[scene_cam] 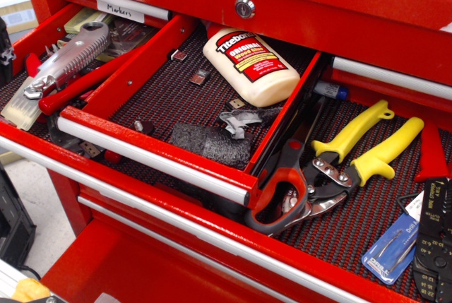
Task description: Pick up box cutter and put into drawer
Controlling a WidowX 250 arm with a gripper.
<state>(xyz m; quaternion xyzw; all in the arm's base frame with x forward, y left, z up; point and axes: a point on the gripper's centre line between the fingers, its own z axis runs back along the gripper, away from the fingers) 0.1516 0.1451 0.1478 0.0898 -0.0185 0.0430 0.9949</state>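
Note:
The box cutter is silver-grey and ribbed, with a round hole at its upper end. It lies tilted at the far left of the wide lower drawer, resting on a red-handled tool. The drawer is the narrow red tray in the middle. It is pulled open, with a silver front rail and a dark mesh liner. It lies just right of the box cutter. Part of the gripper shows at the left edge of this view.
Inside the narrow drawer are a Titebond glue bottle, a dark grey foam block and small metal bits. To its right lie yellow-handled snips, red-and-black snips, a blue packet and a black crimping tool.

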